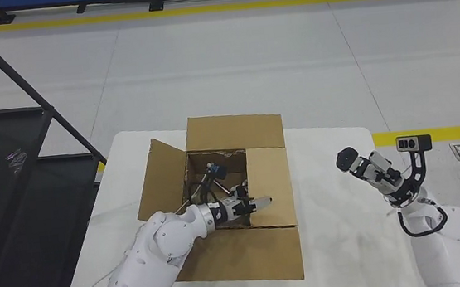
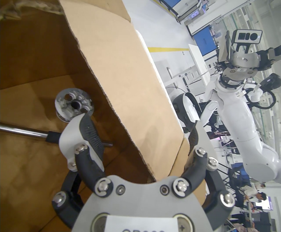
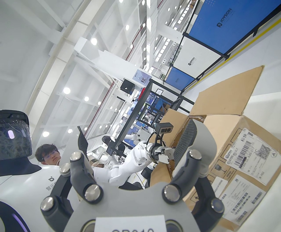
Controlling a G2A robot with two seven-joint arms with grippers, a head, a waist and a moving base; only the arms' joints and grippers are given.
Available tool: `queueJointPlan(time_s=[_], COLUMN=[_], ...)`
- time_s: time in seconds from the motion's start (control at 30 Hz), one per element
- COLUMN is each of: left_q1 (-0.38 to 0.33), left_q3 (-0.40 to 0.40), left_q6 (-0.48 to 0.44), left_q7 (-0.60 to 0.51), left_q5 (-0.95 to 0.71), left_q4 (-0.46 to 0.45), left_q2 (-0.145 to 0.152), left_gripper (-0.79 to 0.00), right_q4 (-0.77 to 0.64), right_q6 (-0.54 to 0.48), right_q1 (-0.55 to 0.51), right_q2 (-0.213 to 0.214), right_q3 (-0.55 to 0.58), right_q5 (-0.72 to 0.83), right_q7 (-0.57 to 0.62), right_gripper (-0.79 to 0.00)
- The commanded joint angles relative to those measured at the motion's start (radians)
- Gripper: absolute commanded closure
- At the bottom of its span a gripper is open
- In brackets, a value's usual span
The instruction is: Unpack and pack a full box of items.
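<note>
Left gripper [image 2: 139,124] over open brown cardboard box [image 1: 235,131], fingers [image 2: 90,134] wide; shiny steel rod [image 2: 22,130] inside, crosswise beyond them; right gripper [image 3: 136,128] wide, outside box

Left gripper [image 1: 252,201] hangs over the open box [image 1: 233,132].

Open-flapped brown cardboard box [image 1: 271,185]
</note>
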Motion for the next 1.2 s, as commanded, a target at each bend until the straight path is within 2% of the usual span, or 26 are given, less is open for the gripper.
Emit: queueJointPlan(time_s=[0.0,0.27,0.37,0.57,0.67,0.83,1.17], left_q1=[-0.026,-0.053,-0.056,-0.041,-0.039,-0.078,-0.175], left_q3=[0.017,0.043,0.052,0.076,0.097,0.162,0.286], left_q6=[-0.019,-0.091,-0.113,-0.176,-0.189,-0.167,-0.089], left_q7=[-0.003,0.054,0.077,0.191,0.245,0.282,0.264], left_q5=[-0.039,-0.068,-0.055,0.045,0.073,0.080,0.078], left_q4=[0.043,0.061,0.044,-0.027,-0.032,0.019,0.127], left_q2=[-0.011,-0.035,-0.042,-0.055,-0.067,-0.103,-0.187], left_gripper=[-0.785,-0.785,-0.785,-0.785,-0.785,-0.785,-0.785], right_q4=[-0.001,0.013,0.022,0.065,0.081,0.084,0.069], right_q6=[-0.001,0.010,0.015,0.011,0.009,-0.006,-0.008], right_q1=[-0.001,-0.003,0.000,0.009,0.005,-0.019,-0.086], right_q2=[0.005,0.018,0.022,0.030,0.034,0.044,0.057], right_q3=[0.004,0.005,-0.001,-0.003,0.005,0.029,0.060], right_q5=[0.000,0.016,0.020,0.041,0.060,0.089,0.110], right_q7=[0.000,0.006,0.006,-0.004,-0.010,-0.011,-0.072], right_gripper=[-0.785,-0.785,-0.785,-0.785,-0.785,-0.785,-0.785])
